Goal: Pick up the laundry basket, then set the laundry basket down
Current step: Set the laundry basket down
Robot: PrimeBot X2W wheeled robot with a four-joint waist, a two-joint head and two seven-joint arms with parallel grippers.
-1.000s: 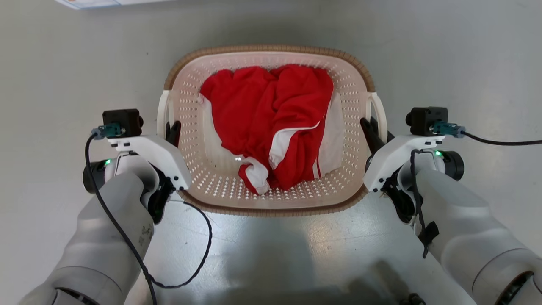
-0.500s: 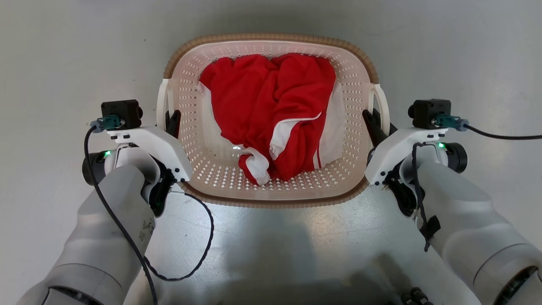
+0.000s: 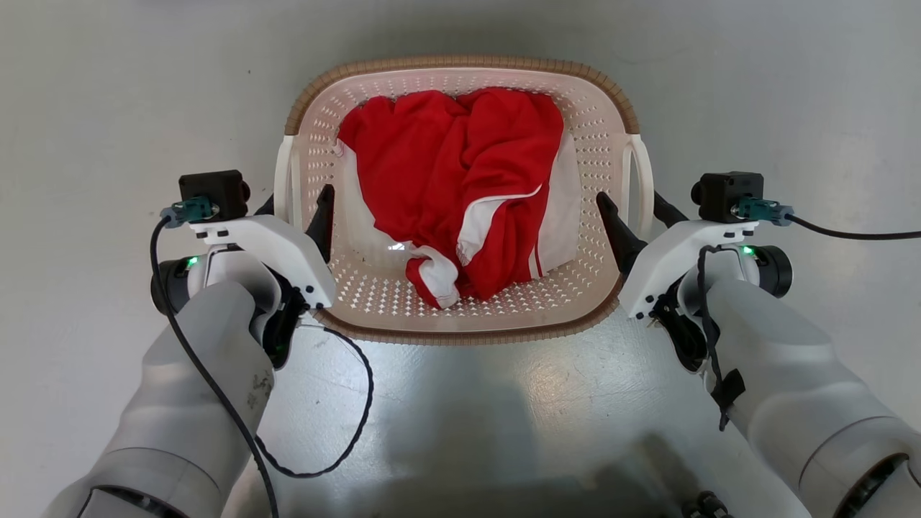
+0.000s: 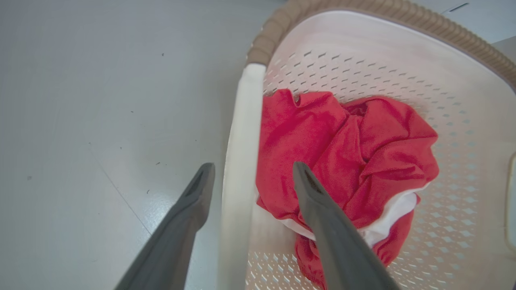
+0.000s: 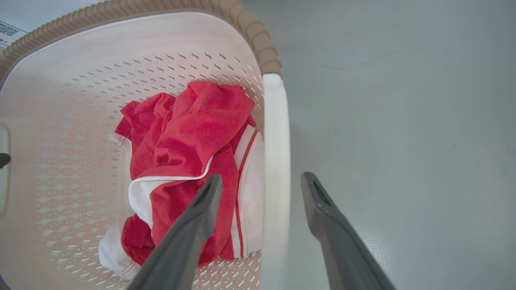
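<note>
The laundry basket (image 3: 460, 63), cream with a brown rim, rests on the grey floor in front of me and holds a red and white garment (image 3: 460, 180). My left gripper (image 3: 296, 205) is open, its two fingers on either side of the left white loop handle (image 4: 242, 141) without clamping it. My right gripper (image 3: 629, 201) is open in the same way around the right handle (image 5: 276, 133). In each wrist view one finger is inside the basket and the other outside it, with the left gripper (image 4: 252, 167) and right gripper (image 5: 262, 178) both spread wide.
Bare grey floor (image 3: 108, 108) surrounds the basket. A black cable (image 3: 360, 403) loops from my left wrist over the floor near the basket's front rim. A corner of a printed label on a white appliance shows beyond the basket's far end.
Both grippers were shut on the handles and have now opened, letting the basket go. The head view shifted slightly between the earliest frame and now.
</note>
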